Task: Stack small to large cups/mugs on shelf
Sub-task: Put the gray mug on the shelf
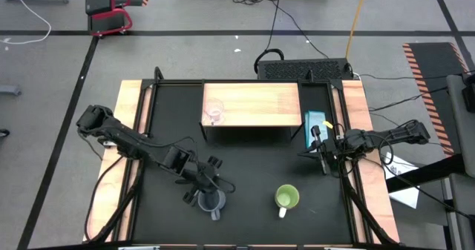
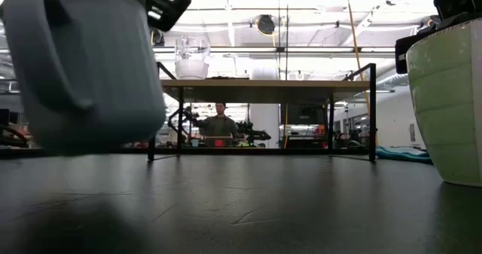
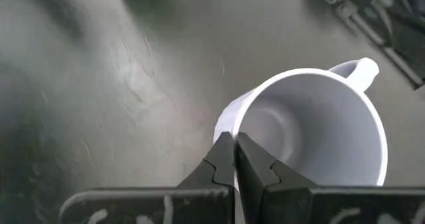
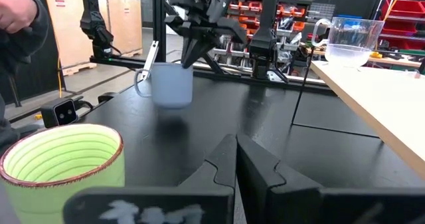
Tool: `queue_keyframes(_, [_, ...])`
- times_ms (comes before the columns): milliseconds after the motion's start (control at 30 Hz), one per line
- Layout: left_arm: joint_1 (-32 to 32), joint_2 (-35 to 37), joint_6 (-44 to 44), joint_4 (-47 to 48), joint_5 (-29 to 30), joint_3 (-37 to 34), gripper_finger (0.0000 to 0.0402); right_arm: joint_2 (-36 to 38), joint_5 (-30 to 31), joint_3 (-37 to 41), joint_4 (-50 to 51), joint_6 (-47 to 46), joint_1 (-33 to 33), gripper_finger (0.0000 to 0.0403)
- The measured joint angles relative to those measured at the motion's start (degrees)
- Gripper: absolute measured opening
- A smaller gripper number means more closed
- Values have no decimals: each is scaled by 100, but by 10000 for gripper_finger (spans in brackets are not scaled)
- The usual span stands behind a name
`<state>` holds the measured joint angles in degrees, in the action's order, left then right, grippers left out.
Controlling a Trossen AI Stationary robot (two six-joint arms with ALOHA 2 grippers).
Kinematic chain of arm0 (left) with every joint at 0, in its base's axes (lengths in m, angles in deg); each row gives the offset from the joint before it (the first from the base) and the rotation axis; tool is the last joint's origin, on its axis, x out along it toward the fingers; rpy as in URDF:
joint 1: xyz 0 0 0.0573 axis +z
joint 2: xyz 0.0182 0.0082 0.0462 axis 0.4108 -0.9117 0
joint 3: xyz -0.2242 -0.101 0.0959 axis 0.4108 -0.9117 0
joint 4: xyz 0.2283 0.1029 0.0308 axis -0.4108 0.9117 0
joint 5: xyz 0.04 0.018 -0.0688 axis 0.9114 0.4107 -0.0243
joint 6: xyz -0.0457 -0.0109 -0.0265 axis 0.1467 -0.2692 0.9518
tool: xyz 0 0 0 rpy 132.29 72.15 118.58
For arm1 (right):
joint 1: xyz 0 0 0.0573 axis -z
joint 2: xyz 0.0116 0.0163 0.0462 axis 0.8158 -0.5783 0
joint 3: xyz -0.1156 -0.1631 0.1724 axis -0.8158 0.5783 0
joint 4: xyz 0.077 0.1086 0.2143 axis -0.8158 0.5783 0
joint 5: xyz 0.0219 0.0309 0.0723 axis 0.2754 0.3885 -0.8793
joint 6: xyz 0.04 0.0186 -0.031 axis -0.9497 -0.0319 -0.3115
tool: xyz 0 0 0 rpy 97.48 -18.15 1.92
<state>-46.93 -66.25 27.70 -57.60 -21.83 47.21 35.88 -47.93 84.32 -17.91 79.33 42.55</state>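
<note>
**A:** Where's your grey-blue mug right now?

**B:** Off the black table, near the front edge. Your left gripper is pinched tight on its rim, handle out toward the front edge. The shelf lies straight beyond it, with the glass cup at its left end.

**A:** So carry it away from you, next to the glass?

**B:** I'd say so, 1 spot along. The right gripper is closed on nothing, parked by the table's right edge, with the green mug near it.
</note>
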Motion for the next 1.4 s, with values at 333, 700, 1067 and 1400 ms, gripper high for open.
queue_keyframes(333, [-51, 740, -35, 22, 368, 2, 0, 0, 0, 2, 2, 0, 0, 0])
queue_keyframes(700, [16, 988, -127, 209, 504, 2, 0, 0, -1, 1, 2, 0, 0, 0])
queue_keyframes(1067, [241, 1099, -147, 190, 211, -122, 0, 0, -1, 1, 4, 0, 1, 0])
queue_keyframes(1400, [394, 1994, -123, -513, 99, -1018, 0, -52, -2, 0, 8, -42, 0, 0])
